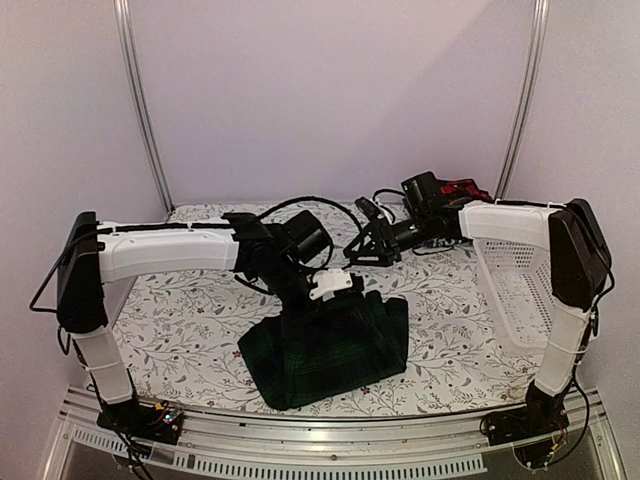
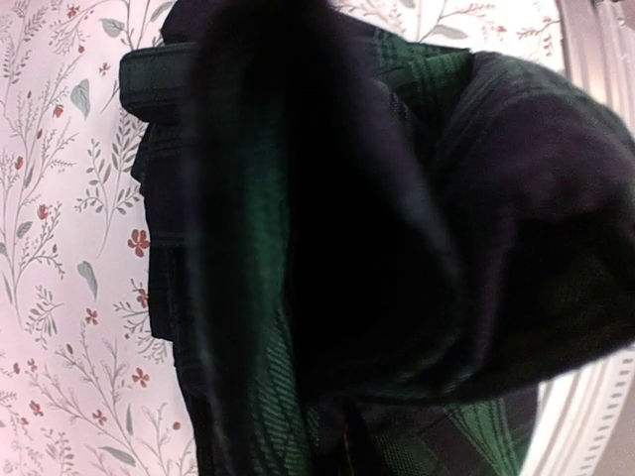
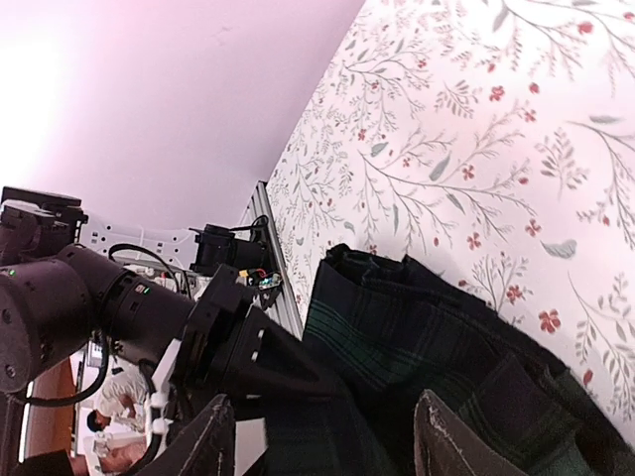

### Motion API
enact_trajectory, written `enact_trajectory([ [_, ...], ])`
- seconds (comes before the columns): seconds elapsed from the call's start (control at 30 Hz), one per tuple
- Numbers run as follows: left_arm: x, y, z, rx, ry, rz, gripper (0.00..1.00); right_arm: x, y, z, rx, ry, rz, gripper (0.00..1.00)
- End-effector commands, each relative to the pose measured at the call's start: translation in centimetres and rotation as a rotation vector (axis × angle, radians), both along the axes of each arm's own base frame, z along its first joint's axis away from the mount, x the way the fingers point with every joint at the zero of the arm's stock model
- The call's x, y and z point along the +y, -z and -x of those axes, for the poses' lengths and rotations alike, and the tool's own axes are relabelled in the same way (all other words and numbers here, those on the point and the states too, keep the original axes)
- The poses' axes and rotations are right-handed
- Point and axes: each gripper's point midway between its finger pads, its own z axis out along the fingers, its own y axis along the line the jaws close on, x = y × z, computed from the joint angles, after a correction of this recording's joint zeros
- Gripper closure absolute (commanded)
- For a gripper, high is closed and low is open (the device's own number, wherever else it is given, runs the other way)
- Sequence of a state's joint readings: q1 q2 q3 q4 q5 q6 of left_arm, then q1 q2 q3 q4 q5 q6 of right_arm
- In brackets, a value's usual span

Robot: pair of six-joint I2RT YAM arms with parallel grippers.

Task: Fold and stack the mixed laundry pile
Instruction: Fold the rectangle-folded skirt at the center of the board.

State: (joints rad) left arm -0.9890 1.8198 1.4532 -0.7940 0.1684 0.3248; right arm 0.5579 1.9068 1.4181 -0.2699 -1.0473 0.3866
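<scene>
The dark green-navy plaid garment (image 1: 330, 345) lies in the middle of the table, its top edge pulled up into a peak. My left gripper (image 1: 332, 288) is at that peak, shut on the cloth. In the left wrist view the plaid garment (image 2: 397, 248) fills the frame and hides the fingers. My right gripper (image 1: 358, 250) hangs open and empty just behind and above the garment. In the right wrist view its fingers (image 3: 203, 441) stand wide apart over the plaid garment (image 3: 397, 327). A bit of red cloth (image 1: 466, 188) shows at the basket's far end. The navy garment is out of view.
A white lattice basket (image 1: 520, 280) stands at the right edge under the right arm. The floral table cloth (image 1: 190, 320) covers the table. The left gripper's black body (image 3: 248, 357) lies close to the right fingers. A metal rail (image 1: 330, 455) runs along the near edge.
</scene>
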Motion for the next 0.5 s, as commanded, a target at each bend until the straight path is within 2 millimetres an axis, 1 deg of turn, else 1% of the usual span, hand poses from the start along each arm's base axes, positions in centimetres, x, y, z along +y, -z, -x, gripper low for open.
enact_trajectory([
  [0.0, -0.7, 1.7, -4.5, -0.1, -0.043, -0.015, 0.84, -3.1, -1.3, 0.9, -0.01, 0.091, 0.028, 0.4],
  [0.03, -0.5, 2.2, -5.8, -0.129, -0.073, -0.026, 0.81, -3.7, -1.1, 1.2, -0.009, 0.108, 0.041, 0.4],
  [0.07, -0.1, 2.7, -7.0, -0.154, -0.109, -0.042, 0.76, -4.4, -1.4, 1.6, -0.021, 0.126, 0.047, 0.39],
  [0.1, 0.1, 2.8, -8.3, -0.174, -0.148, -0.046, 0.72, -4.9, -1.6, 2.0, -0.032, 0.14, 0.053, 0.39],
  [0.13, 0.7, 2.9, -9.8, -0.204, -0.202, -0.06, 0.67, -5.3, -1.3, 2.4, -0.031, 0.151, 0.065, 0.39],
  [0.17, 1.4, 2.7, -11.1, -0.236, -0.259, -0.068, 0.59, -5.7, -1.8, 3.0, -0.043, 0.156, 0.062, 0.39],
  [0.2, 2.2, 2.2, -12.3, -0.256, -0.32, -0.066, 0.52, -6.0, -1.7, 3.4, -0.045, 0.156, 0.062, 0.39],
  [0.27, 3.6, 0.4, -14.1, -0.286, -0.425, -0.04, 0.43, -6.5, -2.1, 4.3, -0.055, 0.157, 0.054, 0.39],
  [0.3, 4.1, -0.8, -14.5, -0.286, -0.469, -0.009, 0.4, -6.6, -2.5, 4.8, -0.066, 0.153, 0.045, 0.39],
  [0.37, 5.3, -3.6, -15.0, -0.285, -0.563, 0.067, 0.29, -6.6, -2.8, 5.9, -0.085, 0.134, 0.043, 0.39],
  [0.4, 5.6, -5.1, -14.7, -0.267, -0.595, 0.12, 0.25, -6.5, -2.9, 6.6, -0.093, 0.122, 0.044, 0.39],
  [0.47, 6.0, -7.8, -13.5, -0.216, -0.647, 0.22, 0.16, -5.7, -3.1, 8.0, -0.108, 0.081, 0.051, 0.4],
])
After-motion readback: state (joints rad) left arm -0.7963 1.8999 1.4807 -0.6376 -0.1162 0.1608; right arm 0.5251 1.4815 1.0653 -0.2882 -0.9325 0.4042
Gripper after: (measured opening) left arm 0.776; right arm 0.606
